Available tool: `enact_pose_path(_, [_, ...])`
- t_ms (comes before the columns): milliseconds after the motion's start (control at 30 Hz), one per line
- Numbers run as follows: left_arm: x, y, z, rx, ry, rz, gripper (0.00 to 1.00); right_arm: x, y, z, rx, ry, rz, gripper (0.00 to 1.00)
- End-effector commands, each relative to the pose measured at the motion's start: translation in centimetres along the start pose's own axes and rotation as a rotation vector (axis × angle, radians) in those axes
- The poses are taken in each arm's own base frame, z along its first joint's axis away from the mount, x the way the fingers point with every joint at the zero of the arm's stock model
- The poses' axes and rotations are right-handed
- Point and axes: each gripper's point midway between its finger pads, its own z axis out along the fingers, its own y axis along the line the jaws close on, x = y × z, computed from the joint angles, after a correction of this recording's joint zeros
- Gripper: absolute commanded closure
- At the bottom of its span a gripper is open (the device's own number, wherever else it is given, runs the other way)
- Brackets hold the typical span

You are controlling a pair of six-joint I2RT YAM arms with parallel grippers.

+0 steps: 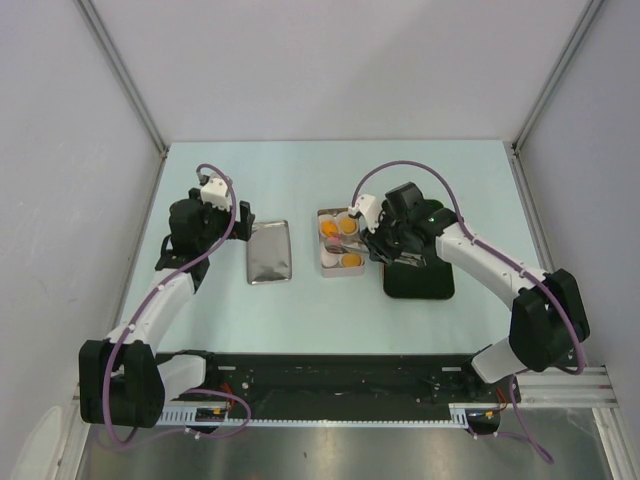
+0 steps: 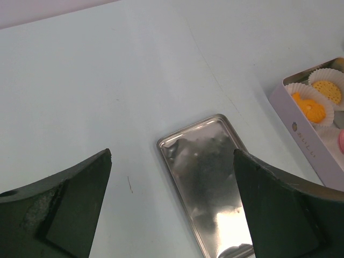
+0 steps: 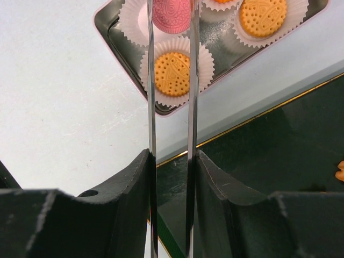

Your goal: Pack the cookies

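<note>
The pink cookie [image 3: 171, 15], judged light, stiff and crumbly, is nipped at its rim by tweezers [image 3: 151, 107] clamped in the right pincer [image 3: 172, 161]; the left pincer [image 2: 172, 156] is spread wide, empty.

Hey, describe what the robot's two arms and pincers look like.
The left arm and right arm have white links between bulky black joints; a purple cable loops along each. The left pincer and right pincer each have two matte black, wedge-shaped fingers.
</note>
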Motion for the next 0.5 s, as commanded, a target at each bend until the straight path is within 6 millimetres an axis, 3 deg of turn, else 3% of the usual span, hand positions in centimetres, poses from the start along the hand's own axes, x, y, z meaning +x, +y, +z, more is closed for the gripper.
enact_pose_path(0, [-1.03, 0.03, 0.12, 0.000, -0.038, 0.032, 0.00, -2.73, -0.57, -0.27, 0.017, -0.072, -0.019, 0.73])
enact_pose_path(467, [-0.80, 0.03, 0.11, -0.001, -0.033, 0.031, 0.00, -2.34, 0.00, 0.73, -0.009, -0.052, -0.022, 0.72])
